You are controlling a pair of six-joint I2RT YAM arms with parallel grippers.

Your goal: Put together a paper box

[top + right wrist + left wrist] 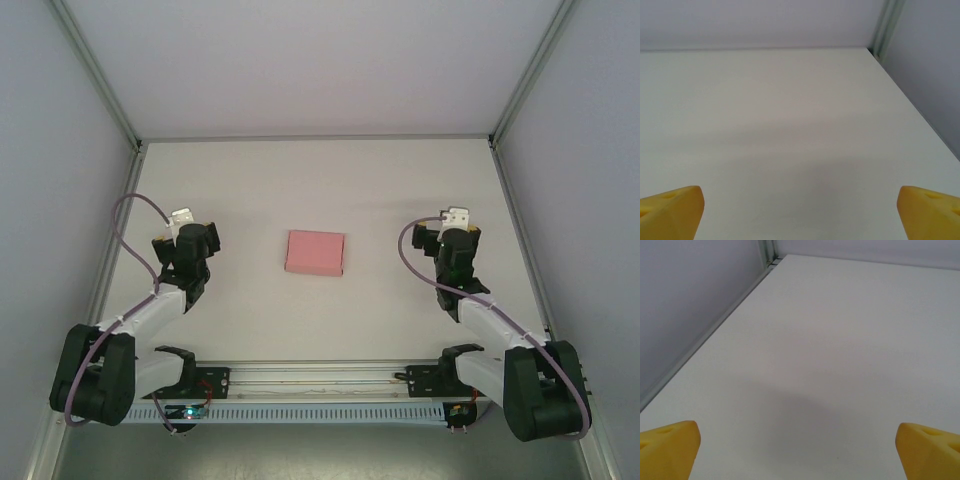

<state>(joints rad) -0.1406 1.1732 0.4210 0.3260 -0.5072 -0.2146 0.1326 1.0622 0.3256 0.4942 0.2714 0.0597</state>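
The paper box (315, 252) is a small closed pink rectangular box lying flat at the middle of the white table (320, 190), seen from above. My left gripper (186, 232) hovers well to its left and my right gripper (456, 230) well to its right, both apart from it. In the left wrist view the left gripper (799, 450) is open, its yellow fingertips (667, 447) far apart over bare table. The right wrist view has the right gripper (800, 212) open too, yellow fingertips (670, 210) wide apart with nothing between them.
Grey enclosure walls (60, 150) with metal corner posts (95, 70) bound the table on the left, right and back. A rail with cables (320, 385) runs along the near edge between the arm bases.
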